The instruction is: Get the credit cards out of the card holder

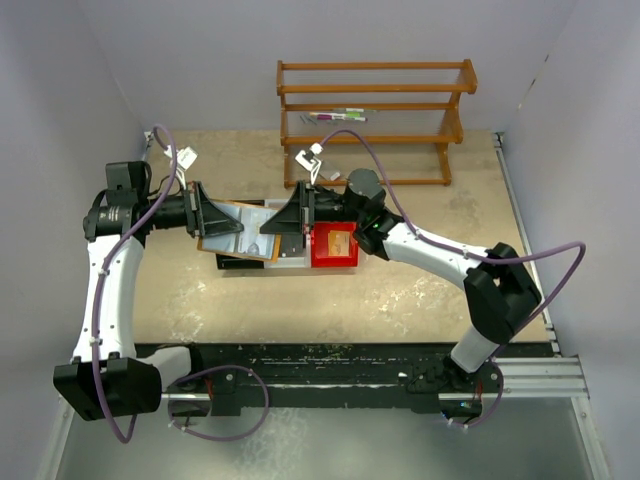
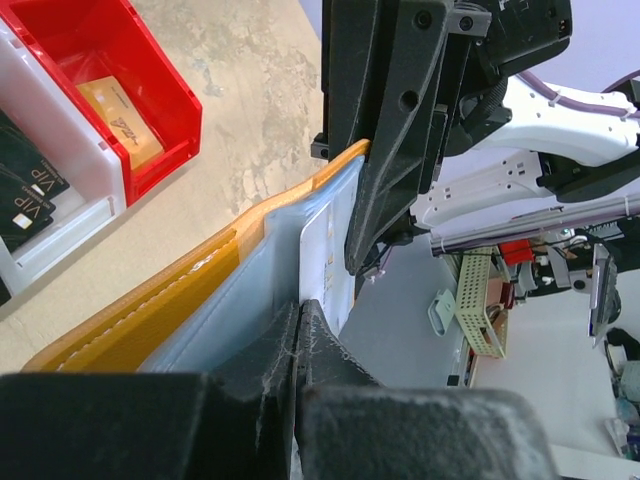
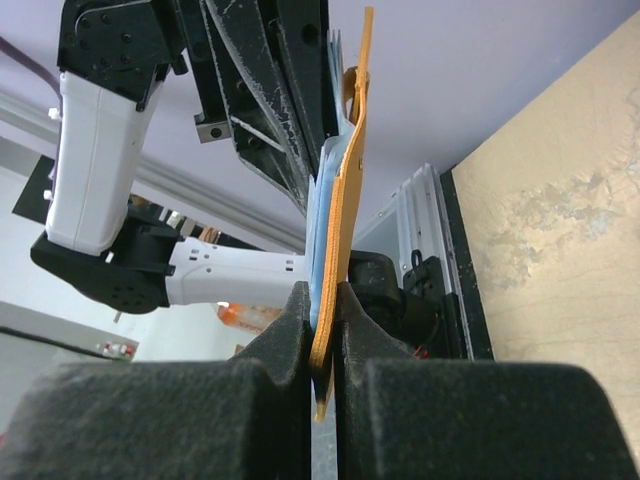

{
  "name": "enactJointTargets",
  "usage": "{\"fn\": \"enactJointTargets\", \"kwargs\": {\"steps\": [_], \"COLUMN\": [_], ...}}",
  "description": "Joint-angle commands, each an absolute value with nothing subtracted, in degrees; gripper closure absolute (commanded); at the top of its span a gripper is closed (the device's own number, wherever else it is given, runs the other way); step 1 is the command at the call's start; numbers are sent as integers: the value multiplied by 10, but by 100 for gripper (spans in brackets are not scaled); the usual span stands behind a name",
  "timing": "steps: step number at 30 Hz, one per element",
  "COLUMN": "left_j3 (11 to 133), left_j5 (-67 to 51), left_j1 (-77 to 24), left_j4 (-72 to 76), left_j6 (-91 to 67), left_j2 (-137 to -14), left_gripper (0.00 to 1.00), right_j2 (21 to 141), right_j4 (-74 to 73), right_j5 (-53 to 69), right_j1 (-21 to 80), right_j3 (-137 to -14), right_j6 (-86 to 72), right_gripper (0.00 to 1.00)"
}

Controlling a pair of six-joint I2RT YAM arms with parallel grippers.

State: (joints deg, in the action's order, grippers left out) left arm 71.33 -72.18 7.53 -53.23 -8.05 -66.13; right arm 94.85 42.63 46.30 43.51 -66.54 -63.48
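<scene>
Both arms are holding the wallet (image 1: 240,232) open in the air, just left of the red bin (image 1: 335,263). The right fingers (image 3: 270,370) are clamping its tan edge, and the left fingers (image 2: 255,380) are pinching a pale card (image 2: 325,250) still inside. Dark cards (image 2: 25,190) are lying beside the red bin, so I'd say it's partly done.

"VIP" reads on two black cards (image 2: 28,195) in the white bin (image 2: 62,238); other print illegible

A robot lab cell: plain walls (image 1: 60,80) around a bench (image 1: 300,300), arms (image 1: 440,255) bolted to a rail (image 1: 540,375).
</scene>
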Motion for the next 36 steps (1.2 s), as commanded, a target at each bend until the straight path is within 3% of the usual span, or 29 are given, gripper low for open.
{"fn": "enactJointTargets", "kwargs": {"steps": [1,10,17,22,25,29,33,36], "left_j3": [716,732,744,754,749,749,749,750], "left_j5": [-747,-729,-723,-669,-718,-746,-801,-814], "left_j1": [64,68,71,71,71,71,71,71], "left_j4": [-537,-549,-562,-564,-564,-559,-550,-547], "left_j6": [-83,-78,-71,-68,-71,-78,-89,-91], "left_j2": [-663,-673,-673,-673,-676,-676,-677,-675], "left_gripper": [100,100,100,100,99,89,59,54], "right_j2": [928,934,952,949,949,958,964,968], "right_j4": [543,668,805,795,772,769,737,732], "right_j5": [472,515,518,509,500,501,502,502], "right_j1": [448,435,408,408,409,414,425,429], "right_j3": [-669,-634,-592,-596,-602,-611,-624,-628], "right_j6": [-663,-732,-827,-825,-813,-812,-791,-788], "right_gripper": [100,96,100,100,100,100,100,100]}}
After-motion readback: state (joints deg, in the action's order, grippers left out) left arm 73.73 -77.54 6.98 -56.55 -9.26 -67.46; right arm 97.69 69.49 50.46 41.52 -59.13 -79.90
